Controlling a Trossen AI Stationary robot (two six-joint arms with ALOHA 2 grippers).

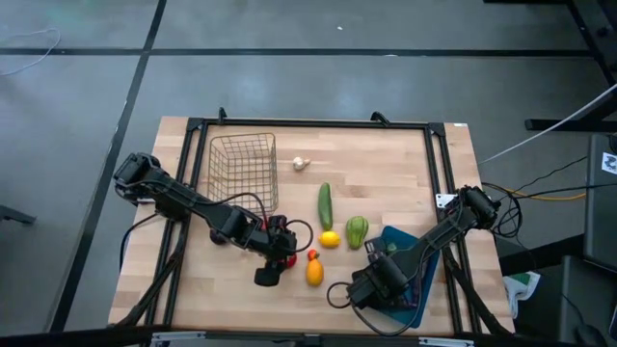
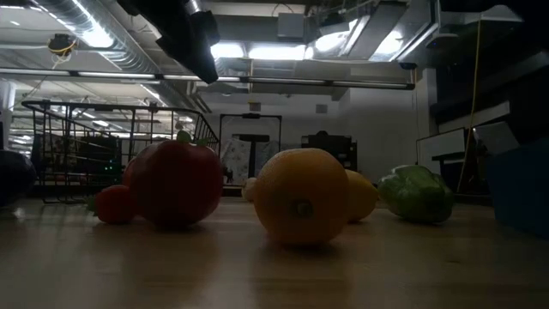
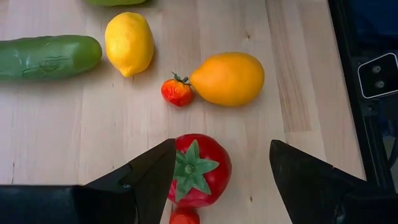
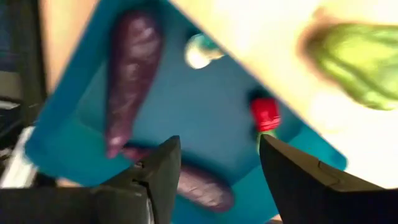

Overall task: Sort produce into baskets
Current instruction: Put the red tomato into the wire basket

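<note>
The left gripper (image 3: 217,177) is above a glossy red plastic tomato (image 3: 198,171), fingers spread, on the pale wooden-plank worktop (image 1: 386,164). The right gripper (image 4: 217,165) hangs released over the flat teal-blue tray (image 4: 186,112). Grey floor surrounds them.

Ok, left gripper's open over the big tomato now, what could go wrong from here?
The left gripper is over the big tomato off-centre, fingers still well above it, so lowering and closing may push it aside. A smaller red piece lies against the tomato and could get pinched too. The small tomato and orange fruit lie just ahead and could get knocked.
</note>
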